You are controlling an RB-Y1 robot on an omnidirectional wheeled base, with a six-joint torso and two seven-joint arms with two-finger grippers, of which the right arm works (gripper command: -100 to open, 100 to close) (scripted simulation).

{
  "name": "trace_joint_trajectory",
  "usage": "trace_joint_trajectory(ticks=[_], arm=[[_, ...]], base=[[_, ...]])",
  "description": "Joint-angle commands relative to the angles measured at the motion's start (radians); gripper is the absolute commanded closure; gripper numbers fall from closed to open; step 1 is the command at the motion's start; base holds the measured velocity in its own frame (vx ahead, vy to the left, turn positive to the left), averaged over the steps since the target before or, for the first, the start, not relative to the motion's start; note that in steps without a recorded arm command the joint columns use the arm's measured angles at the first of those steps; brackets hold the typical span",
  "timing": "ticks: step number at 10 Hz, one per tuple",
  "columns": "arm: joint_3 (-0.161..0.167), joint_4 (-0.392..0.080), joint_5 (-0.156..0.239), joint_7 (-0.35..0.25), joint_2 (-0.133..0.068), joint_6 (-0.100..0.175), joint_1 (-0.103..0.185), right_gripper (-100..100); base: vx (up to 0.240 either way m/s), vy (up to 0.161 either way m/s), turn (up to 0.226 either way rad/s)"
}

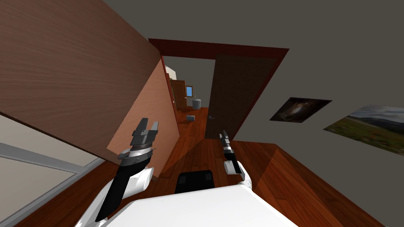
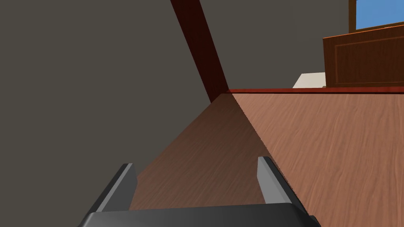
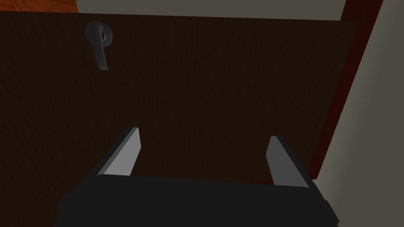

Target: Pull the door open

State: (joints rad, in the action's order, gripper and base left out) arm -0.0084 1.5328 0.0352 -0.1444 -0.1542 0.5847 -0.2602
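Note:
A dark brown door (image 1: pixel 236 94) stands closed in a dark red frame (image 1: pixel 221 46), with a grey lever handle (image 1: pixel 212 117) near its free edge. My right gripper (image 1: pixel 224 134) points at the door from a short way off, a little to the right of the handle. In the right wrist view its open fingers (image 3: pixel 126 153) face the dark door (image 3: pixel 221 86), and the lever handle (image 3: pixel 99 44) sits off to one side beyond them. My left gripper (image 1: pixel 150 122) is open beside a light brown wooden panel (image 1: pixel 154 114), which also shows in the left wrist view (image 2: pixel 335 149).
Through the gap beside the dark door I see a red wooden floor (image 1: pixel 193 126) with a small grey box (image 1: pixel 190 118) and a grey cylinder (image 1: pixel 196 103). Two pictures (image 1: pixel 300 109) hang on the grey wall to the right. A large wooden surface (image 1: pixel 71 67) runs along the left.

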Motion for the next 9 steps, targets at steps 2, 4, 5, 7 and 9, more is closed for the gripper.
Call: trace_joint_trajectory(ticks=[2, 4, 5, 7, 9], arm=[[-0.004, -0.057, -0.007, -0.009, -0.006, 0.017, 0.019, -100], [-0.008, -0.105, -0.012, -0.017, -0.012, 0.033, 0.036, -100], [-0.010, -0.128, -0.014, -0.021, -0.016, 0.041, 0.044, -100], [-0.014, -0.176, -0.018, -0.029, -0.022, 0.057, 0.060, -100], [-0.018, -0.224, -0.023, -0.038, -0.029, 0.073, 0.076, -100]], base=[[0.100, 0.012, -0.023], [0.095, 0.019, -0.019], [0.094, 0.020, -0.022], [0.092, 0.022, -0.020], [0.102, 0.018, -0.019]])
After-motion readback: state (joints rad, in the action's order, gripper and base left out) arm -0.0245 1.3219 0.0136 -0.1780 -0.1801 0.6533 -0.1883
